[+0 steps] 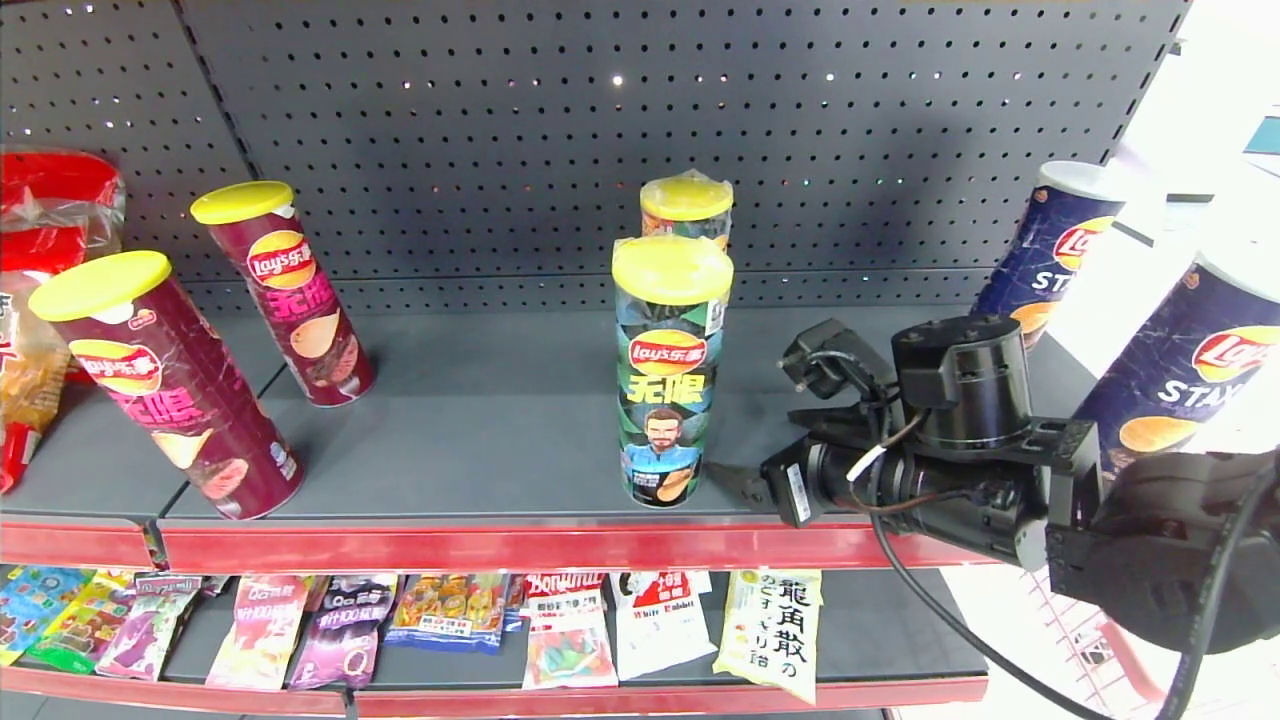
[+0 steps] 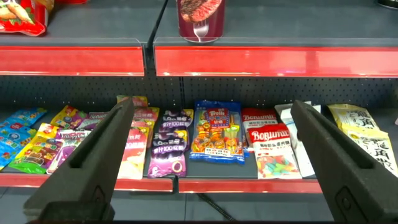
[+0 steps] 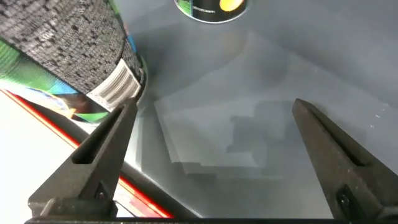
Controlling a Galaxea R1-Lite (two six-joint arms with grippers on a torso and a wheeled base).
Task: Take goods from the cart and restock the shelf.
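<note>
A chip can with a yellow lid and green-blue wrap point(image 1: 668, 380) stands upright near the front of the grey shelf point(image 1: 480, 420), and a second one point(image 1: 686, 205) stands behind it. My right gripper point(image 1: 735, 485) is just right of the front can's base, low over the shelf. In the right wrist view it point(image 3: 214, 109) is open with bare shelf between its fingers, the front can point(image 3: 68, 56) beside one finger point(image 3: 102, 155) and the rear can's base point(image 3: 211, 7) farther off. My left gripper point(image 2: 212, 104) is open and holds nothing, in front of the lower shelf.
Two maroon cans point(image 1: 165, 385) point(image 1: 285, 295) stand on the shelf's left, two blue cans point(image 1: 1055, 245) point(image 1: 1185, 360) on the right. Red snack bags point(image 1: 45, 230) sit far left. The shelf has a red front lip point(image 1: 500, 545). Candy bags point(image 2: 214, 130) fill the lower shelf.
</note>
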